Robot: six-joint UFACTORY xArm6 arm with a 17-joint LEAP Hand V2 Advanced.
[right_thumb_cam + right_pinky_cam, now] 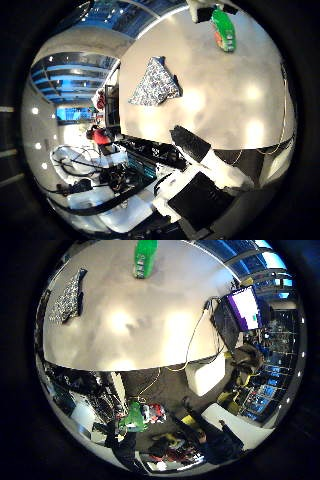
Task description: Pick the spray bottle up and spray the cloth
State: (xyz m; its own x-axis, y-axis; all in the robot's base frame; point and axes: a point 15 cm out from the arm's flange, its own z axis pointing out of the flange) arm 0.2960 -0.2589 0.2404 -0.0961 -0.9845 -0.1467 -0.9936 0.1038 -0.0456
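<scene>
A green spray bottle (223,31) with a white trigger head stands on the pale table (225,100), small in both views and far from the palm. The cloth (155,82), white with a dark speckled pattern and crumpled, lies flat on the same table a short way from the bottle. My hand (205,170) shows as white and black finger parts reaching out straight over the table's near edge. It holds nothing and touches neither object. The bottle (145,257) and cloth (67,297) also appear in the little finger side view.
A lit monitor (245,307) stands at one corner of the table, with a thin cable running across the tabletop near it. A white box (205,375) sits on the floor past the table's edge. Equipment and clutter lie on the floor beyond.
</scene>
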